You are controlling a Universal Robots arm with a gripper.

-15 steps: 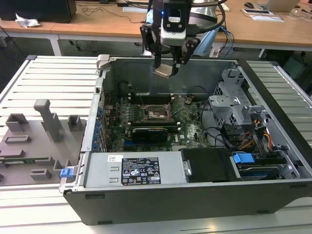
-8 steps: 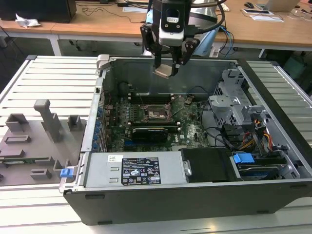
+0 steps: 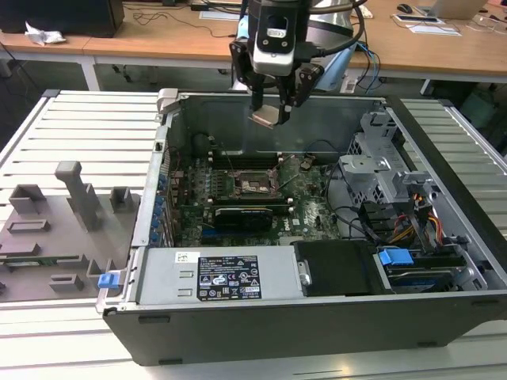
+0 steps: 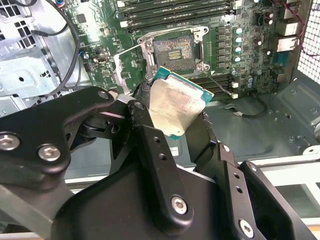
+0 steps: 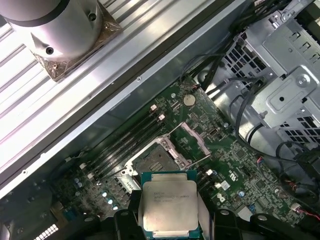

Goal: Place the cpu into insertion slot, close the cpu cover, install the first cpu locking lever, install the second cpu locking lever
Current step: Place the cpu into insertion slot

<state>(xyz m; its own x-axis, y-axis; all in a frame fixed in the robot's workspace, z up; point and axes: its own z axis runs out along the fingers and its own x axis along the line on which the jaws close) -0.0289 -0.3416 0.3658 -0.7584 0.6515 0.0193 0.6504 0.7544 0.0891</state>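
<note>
One end effector (image 3: 273, 111) hangs above the open computer case (image 3: 317, 326), with its two black fingers (image 4: 150, 140) spread wide and clamped on opposite edges of the cpu (image 4: 177, 107). The chip is held off the board and touches nothing but the fingers. Both wrist views show its silver top face with a green border, and in the exterior view it sits tilted between the fingertips.

The green motherboard (image 3: 313, 207) lies on the floor of the case, well below the end effector. On it the insertion slot (image 4: 174, 50) is uncovered, with its dark contact field in plain sight inside the metal rim. The cpu cover (image 5: 194, 141) is swung up and stands open along one side of the slot, its square window facing away from the socket. Long black memory slots (image 4: 175, 11) run past the far side of the slot from the end effector.

The case rests on a slatted metal tabletop (image 3: 79, 134), and a grey fixture plate (image 3: 55, 229) lies beside it, off toward the exterior view's left.
</note>
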